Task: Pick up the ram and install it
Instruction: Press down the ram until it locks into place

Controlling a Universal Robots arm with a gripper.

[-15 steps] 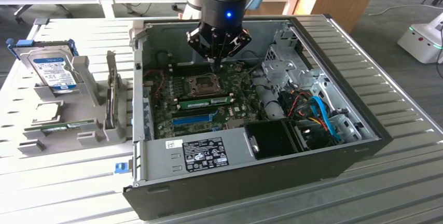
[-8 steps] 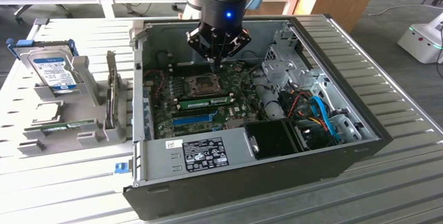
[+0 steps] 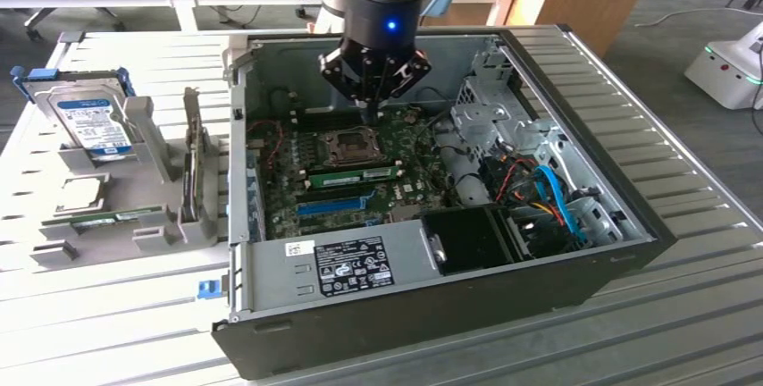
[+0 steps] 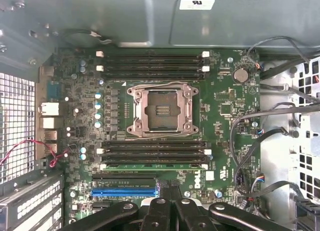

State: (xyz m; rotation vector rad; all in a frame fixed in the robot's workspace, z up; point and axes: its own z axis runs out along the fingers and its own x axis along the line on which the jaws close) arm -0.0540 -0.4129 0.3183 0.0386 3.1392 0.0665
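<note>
The claw [image 3: 372, 103] is pinched together with nothing in it, hanging just over the motherboard [image 3: 357, 167] near the empty processor socket [image 3: 354, 144]; the arm drops straight down into the open computer case [image 3: 573, 265]; one ram [image 3: 364, 172] sits seated in a slot beside the socket, above the blue slot [image 3: 331, 205]; another ram stick [image 3: 117, 218] lies on the grey holder [image 3: 161, 239] at the exterior view's left, below the hard drive [image 3: 93, 122]; the wrist view looks down on the seated ram [image 4: 152, 166] and socket [image 4: 162, 110].
</note>
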